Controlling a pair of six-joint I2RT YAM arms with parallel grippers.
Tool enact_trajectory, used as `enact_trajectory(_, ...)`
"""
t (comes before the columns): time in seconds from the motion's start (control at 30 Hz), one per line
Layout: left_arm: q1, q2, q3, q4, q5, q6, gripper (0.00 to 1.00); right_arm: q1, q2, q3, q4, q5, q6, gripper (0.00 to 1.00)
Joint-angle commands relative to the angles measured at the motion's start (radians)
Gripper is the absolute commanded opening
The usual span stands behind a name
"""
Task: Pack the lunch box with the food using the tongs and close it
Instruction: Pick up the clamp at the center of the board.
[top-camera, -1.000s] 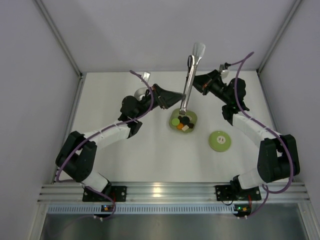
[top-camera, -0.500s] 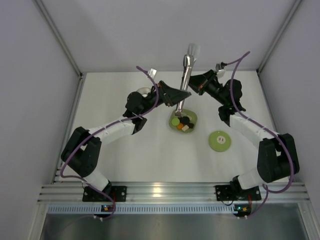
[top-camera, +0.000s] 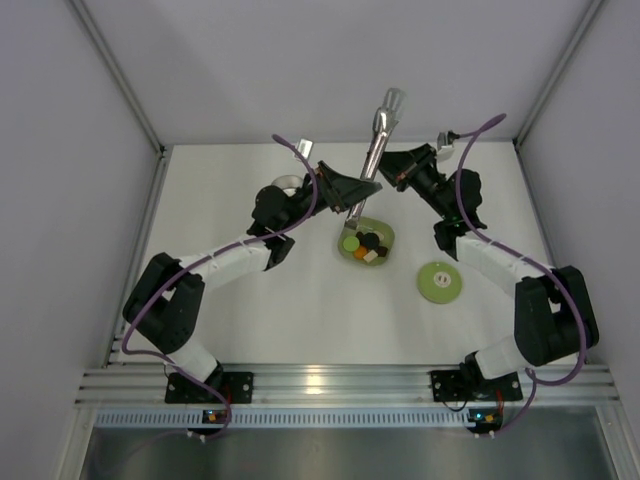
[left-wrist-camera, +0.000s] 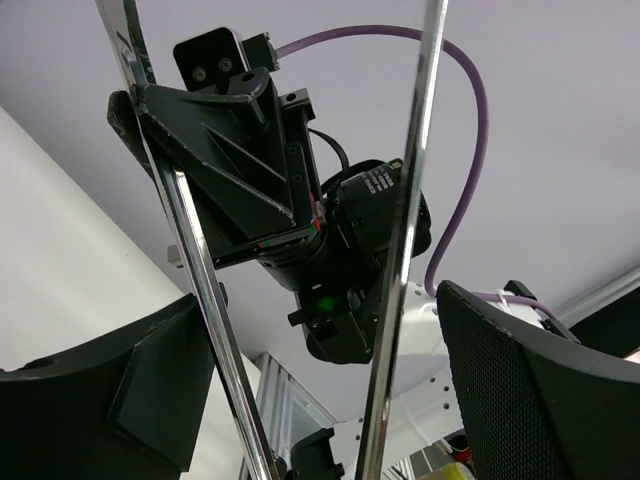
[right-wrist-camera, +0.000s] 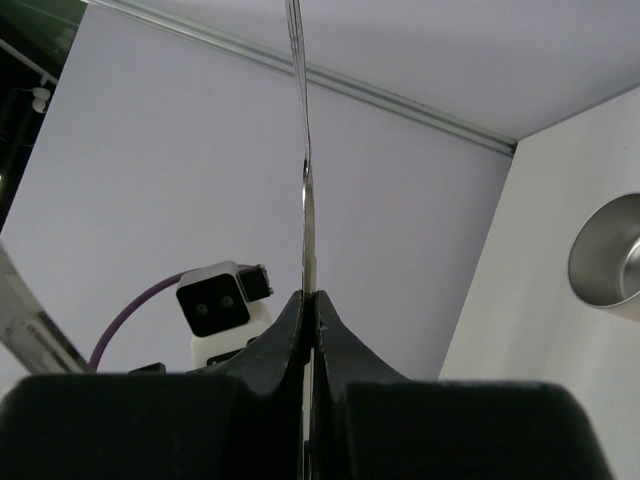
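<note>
The left arm reaches in toward the middle of the white table (top-camera: 300, 310). The left gripper (top-camera: 360, 196) now straddles the slim silver metal tongs (top-camera: 375, 155), jaws spread wide with both thin arms between its fingers; whether either finger touches metal is hard to tell. Just beside it, the right gripper (right-wrist-camera: 310, 300) is clamped tight on the tongs, holding them tilted with their joined end over the green rounded-square dish (top-camera: 390, 234). The small food pieces (top-camera: 365, 247) lie in this dish. The round steel-lined lunch box (right-wrist-camera: 610, 262) stands uncovered behind the left arm, and its light-green round lid (top-camera: 439, 281) lies flat to the right of the dish.
</note>
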Motion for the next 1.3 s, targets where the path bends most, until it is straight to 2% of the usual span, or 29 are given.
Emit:
enact_trajectory(0.0,-0.013,-0.012,0.01,0.111,-0.009,-0.008,0.89,0.029,-0.021,-0.002,0.122,0.036,-0.023,0.0)
enact_trajectory(0.47,-0.029,-0.039,-0.007,0.082,-0.026,0.012,0.78,0.034,-0.014,-0.048,0.196,0.075,-0.001,0.0)
enact_trajectory(0.73,-0.032,-0.047,-0.002,0.071,-0.024,0.021,0.66,0.046,0.008,-0.044,0.226,0.07,0.011,0.0)
enact_trajectory(1.0,-0.033,-0.056,0.004,0.05,-0.023,0.033,0.59,0.046,0.0,-0.038,0.202,0.073,-0.014,0.01)
enact_trajectory(1.27,-0.033,-0.076,0.006,0.018,-0.031,0.061,0.56,0.046,-0.041,-0.042,0.136,0.093,-0.07,0.11)
